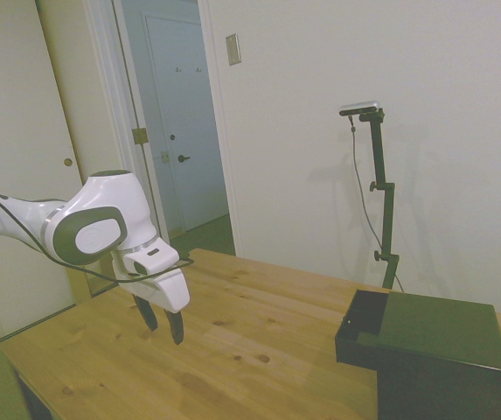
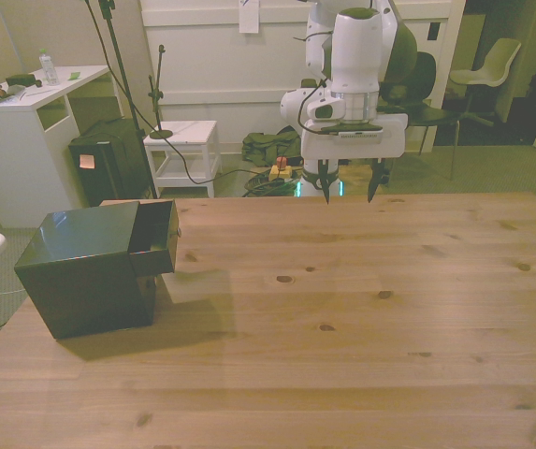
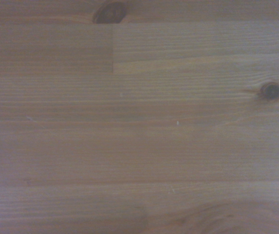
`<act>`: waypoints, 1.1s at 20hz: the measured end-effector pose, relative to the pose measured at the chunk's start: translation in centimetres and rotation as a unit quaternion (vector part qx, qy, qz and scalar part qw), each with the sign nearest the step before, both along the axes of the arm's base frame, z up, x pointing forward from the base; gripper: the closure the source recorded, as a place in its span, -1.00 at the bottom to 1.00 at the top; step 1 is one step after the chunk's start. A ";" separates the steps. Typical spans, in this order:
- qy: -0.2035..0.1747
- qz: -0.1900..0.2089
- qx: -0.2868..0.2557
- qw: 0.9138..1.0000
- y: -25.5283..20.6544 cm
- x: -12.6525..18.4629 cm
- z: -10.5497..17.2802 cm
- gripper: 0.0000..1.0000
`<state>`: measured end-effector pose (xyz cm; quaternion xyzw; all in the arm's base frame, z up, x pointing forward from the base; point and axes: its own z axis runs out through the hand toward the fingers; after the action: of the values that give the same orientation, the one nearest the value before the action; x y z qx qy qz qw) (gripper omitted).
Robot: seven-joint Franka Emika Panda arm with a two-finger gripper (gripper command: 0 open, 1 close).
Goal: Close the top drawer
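1. Tabletop (image 2: 361,309): pale pine boards, glued in strips, long straight grain with dark round knots. The wrist view shows nothing but this wood, slightly soft in focus.
2. Cabinet (image 2: 85,276): small matte black cube with flat faces and sharp edges, standing on the tabletop near the edge at the front view's left.
3. Top drawer (image 2: 153,238): shallow black tray, same matte finish as the cabinet, at the cabinet's upper level. It is pulled partway out, jutting toward the middle of the tabletop; in the side view its open top (image 1: 364,317) shows as a dark hollow with thin walls.
4. Pincer (image 2: 350,189): two dark tapered fingers under a glossy white housing, pointing down, tips above the wood near the far edge. Fingers stand clearly apart, nothing between them.
5. The drawer lies well apart from the pincer, off toward the front view's left and nearer the camera. No contact.
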<state>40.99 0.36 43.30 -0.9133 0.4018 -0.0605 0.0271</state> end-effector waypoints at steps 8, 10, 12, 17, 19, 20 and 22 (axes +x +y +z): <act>-0.023 -0.094 -0.001 0.995 -7.1 3.7 -0.1 -1.00; -0.028 -0.123 0.002 0.992 -10.2 5.0 0.1 -1.00; -0.038 -0.148 -0.001 0.988 -12.8 6.0 0.9 -1.00; -0.065 -0.226 -0.006 0.972 -18.9 6.9 3.4 -1.00; -0.070 -0.257 -0.013 0.964 -21.0 7.2 3.8 -1.00; -0.071 -0.271 -0.015 0.960 -22.1 7.4 3.7 -1.00; -0.069 -0.291 -0.016 0.954 -23.9 7.9 3.3 1.00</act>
<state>48.87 -23.50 46.61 -0.7509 0.6460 -0.1355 0.0215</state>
